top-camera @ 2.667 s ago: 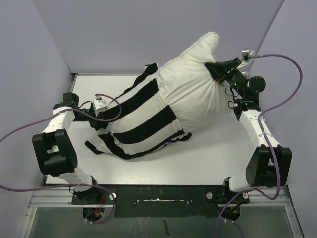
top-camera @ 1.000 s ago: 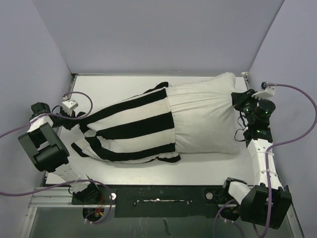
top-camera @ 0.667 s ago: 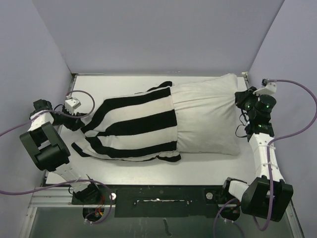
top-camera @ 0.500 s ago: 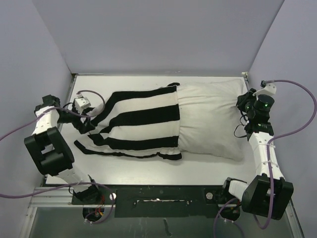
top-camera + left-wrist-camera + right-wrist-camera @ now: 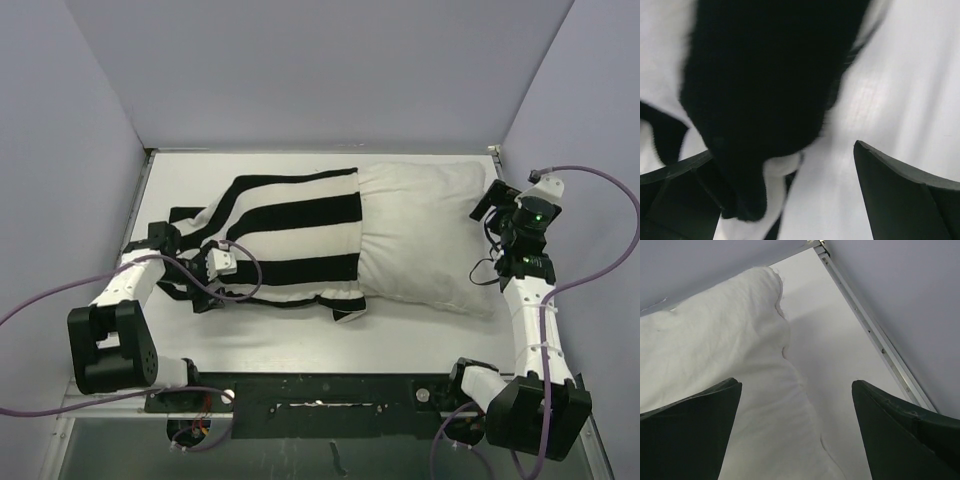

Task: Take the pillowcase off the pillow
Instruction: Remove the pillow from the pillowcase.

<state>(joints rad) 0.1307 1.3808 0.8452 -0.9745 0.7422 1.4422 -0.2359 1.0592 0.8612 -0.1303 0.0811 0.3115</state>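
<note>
On the white table [image 5: 420,335] between lilac walls [image 5: 300,70], left hand [image 5: 782,150] and right hand [image 5: 796,384] gape.

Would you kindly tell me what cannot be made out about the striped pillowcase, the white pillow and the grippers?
- Top view: how far the plump plain white pillow reaches inside the black-and-white striped fabric pillowcase; the cover hides it.
- Left wrist view: the pillowcase is blurred, too close; whether it touches the left gripper is unclear.
- Right wrist view: the pillow's near part is cut off by the bottom edge.

White table [image 5: 420,335] — plain lavender walls [image 5: 300,70] around.
</note>
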